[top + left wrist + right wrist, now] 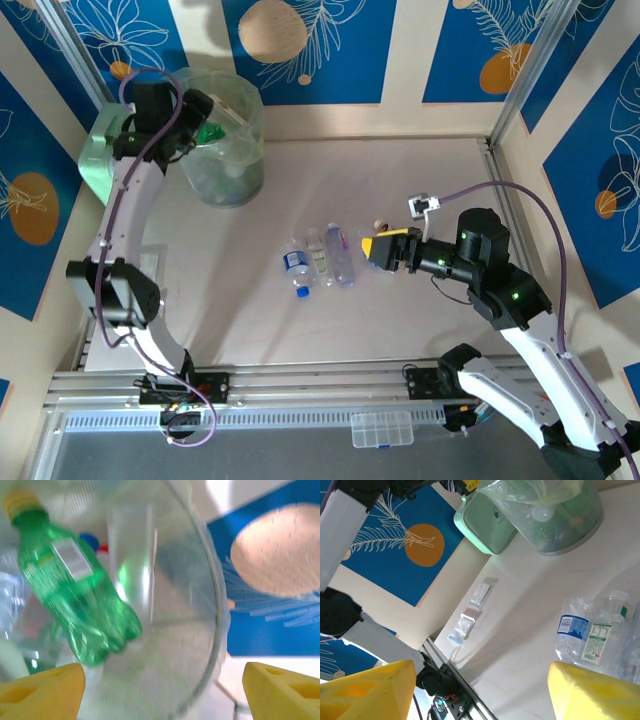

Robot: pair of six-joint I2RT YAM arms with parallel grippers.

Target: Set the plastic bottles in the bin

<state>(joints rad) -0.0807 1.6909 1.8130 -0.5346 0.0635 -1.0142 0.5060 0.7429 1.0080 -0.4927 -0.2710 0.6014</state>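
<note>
Bin: the tall round translucent pale-green plastic wastebasket with a clear bag liner (245,170) is stood at the far left of the table (420,180); bottles are seen through its wall.
Left arm (115,215): it is raised over the bin's mouth. Its jaws are spread wide and nothing is held between them.
Green item: a green plastic bottle with a yellow cap (75,585) is seen tilted inside the bin, beyond the left jaws and clear of them.
Items left on the table: three clear plastic bottles are clustered at mid-table, touching or nearly so. One has a blue label (295,262), one a white-and-green label (318,260), and one is longer.
Long axis: the longer bottle is laid running roughly from near edge to far edge, across the right jaws' line of reach.
Right arm (490,260): its jaws are parted and empty, and are pointed leftward just beside the longer bottle.
Bearing: the cluster lies directly ahead of the right jaws and well apart from the left ones, so the right arm is judged the nearer for the coming pick.
</note>
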